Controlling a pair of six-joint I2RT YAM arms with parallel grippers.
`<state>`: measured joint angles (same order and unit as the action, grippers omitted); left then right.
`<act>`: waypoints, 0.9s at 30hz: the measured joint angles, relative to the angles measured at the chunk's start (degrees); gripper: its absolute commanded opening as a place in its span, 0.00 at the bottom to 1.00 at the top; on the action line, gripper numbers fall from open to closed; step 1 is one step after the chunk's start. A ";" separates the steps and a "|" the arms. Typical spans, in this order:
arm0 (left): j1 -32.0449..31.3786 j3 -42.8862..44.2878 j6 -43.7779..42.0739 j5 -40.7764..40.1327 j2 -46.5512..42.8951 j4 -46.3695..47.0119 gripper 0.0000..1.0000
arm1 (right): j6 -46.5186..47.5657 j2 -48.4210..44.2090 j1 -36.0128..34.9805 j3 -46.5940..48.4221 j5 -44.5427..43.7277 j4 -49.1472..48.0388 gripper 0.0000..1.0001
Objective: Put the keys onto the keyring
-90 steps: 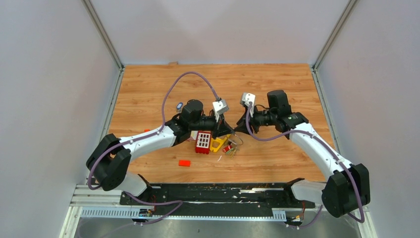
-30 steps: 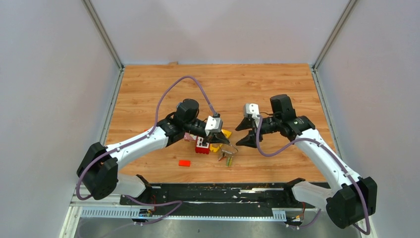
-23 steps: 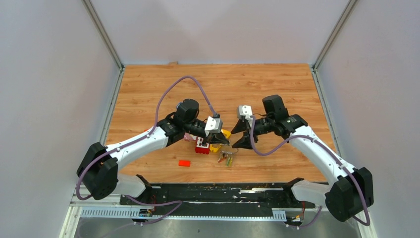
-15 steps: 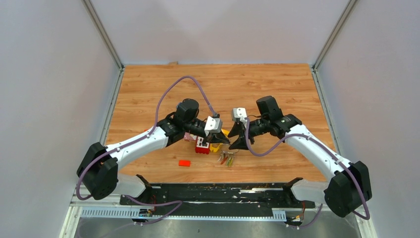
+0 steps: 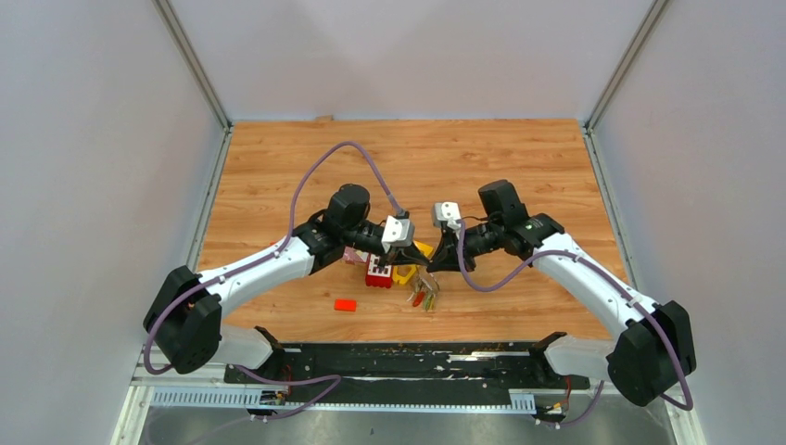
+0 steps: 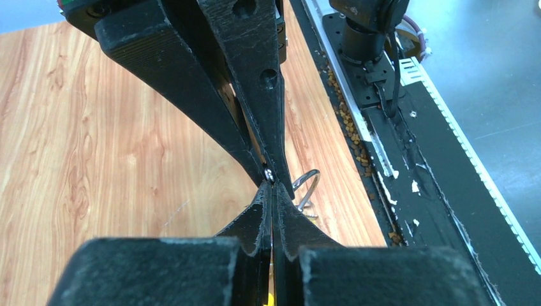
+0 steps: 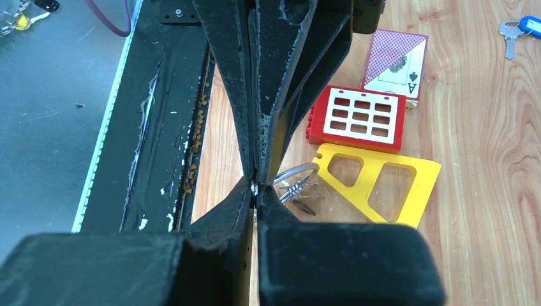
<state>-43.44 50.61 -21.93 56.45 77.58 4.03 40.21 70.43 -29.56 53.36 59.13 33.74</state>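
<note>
Nearest, some keys point(image 5: 424, 298) are hanging under the keyring point(image 7: 297, 172), low over the table point(image 5: 519, 158). The left pincer point(image 6: 271, 187) and the right pincer point(image 7: 255, 193) are both squeezing shut on that ring, tip to tip (probably so one is holding it steady while the other is pulling it open). Farther off, a blue key point(image 7: 520, 27) is lying alone, not on the ring yet.

The surface point(image 5: 519, 158) is orange-brown wood grain. Fingers point(image 7: 217, 233) black, keyring point(image 7: 296, 173) silver. Hanging keys point(image 5: 424, 297) have red and yellow-green heads; a lone key point(image 7: 518, 27) has a blue head. Block point(image 7: 357, 118): red with a white grid. Frame point(image 7: 426, 182) yellow. Card point(image 7: 393, 60): red pattern, white border, black spade. Cables point(image 5: 315, 176) purple.
</note>
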 measured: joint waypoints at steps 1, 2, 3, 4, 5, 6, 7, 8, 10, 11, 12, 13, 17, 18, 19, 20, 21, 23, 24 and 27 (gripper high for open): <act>0.00 -0.09 0.02 0.00 0.00 0.00 0.00 | 0.00 -0.02 0.00 0.00 -0.07 0.04 0.00; 0.00 -0.11 0.02 0.02 0.00 0.00 0.00 | 0.02 -0.02 0.00 0.00 -0.13 0.11 0.00; 0.00 -0.17 0.00 0.00 0.00 0.04 0.00 | 0.02 -0.02 0.00 0.00 -0.22 0.11 0.00; 0.02 -0.24 0.00 -0.02 0.00 0.09 0.00 | 0.04 -0.02 0.00 0.00 -0.31 0.11 0.00; 0.02 -0.24 -0.02 -0.02 0.00 0.07 0.00 | 0.04 -0.04 -0.02 0.00 -0.44 0.11 0.00; 0.04 -0.24 -0.04 -0.04 0.00 0.09 0.00 | 0.07 -0.20 -0.02 0.00 -0.68 0.13 0.00; 0.04 -0.24 -0.09 -0.07 0.00 0.09 0.01 | 0.07 -0.24 -0.02 0.00 -0.72 0.11 0.00; 0.09 -0.24 -0.15 -0.09 -0.02 0.13 0.06 | 0.17 -0.42 -0.04 0.00 -0.90 0.13 0.00; 0.28 -0.24 -0.37 -0.15 -0.17 0.28 0.21 | 0.44 -0.96 -0.07 0.00 -1.33 0.11 0.00; 0.50 -0.24 -0.66 -0.20 -0.31 0.28 0.27 | 0.57 -1.27 -0.04 0.00 -1.62 0.09 0.00; 0.76 -0.24 -0.94 -0.15 -0.52 0.13 0.35 | 0.81 -1.70 -0.04 0.00 -2.08 0.09 0.00; 1.05 -0.24 -1.42 -0.20 -0.79 -0.20 0.41 | 0.98 -2.08 -0.02 0.00 -2.32 0.11 0.00; 1.62 -0.24 -4.55 -0.50 -2.10 -2.14 0.59 | 1.75 -2.99 0.07 0.11 -2.60 0.33 0.00; 1.68 -0.24 -5.66 -0.57 -2.32 -2.58 0.62 | 1.90 -2.99 0.07 0.33 -2.58 0.52 0.00; 1.75 -0.24 -6.67 -0.61 -2.36 -2.91 0.64 | 1.99 -2.99 0.07 0.52 -2.56 0.81 0.00; 1.81 -0.24 -7.76 -0.68 -2.36 -3.30 0.67 | 2.12 -2.99 0.11 0.90 -2.43 1.33 0.00; 1.81 -0.24 -8.85 -0.70 -2.32 -3.93 0.68 | 2.19 -2.99 0.11 1.38 -2.34 1.86 0.00; 1.81 -0.24 -10.32 -0.66 -2.19 -4.63 0.69 | 2.34 -2.97 0.11 2.36 -1.99 2.67 0.00; 1.79 -0.24 -10.78 -0.66 -2.05 -4.72 0.70 | 2.34 -2.97 0.11 2.78 -1.86 2.84 0.00; 1.55 -0.24 -10.99 -0.66 -1.38 -4.09 0.69 | 2.27 -2.97 0.11 3.41 -1.44 2.86 0.00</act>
<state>-41.89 50.37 -32.93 55.79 76.20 -0.05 42.48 67.46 -29.45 56.77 57.69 36.60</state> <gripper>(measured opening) 0.695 0.028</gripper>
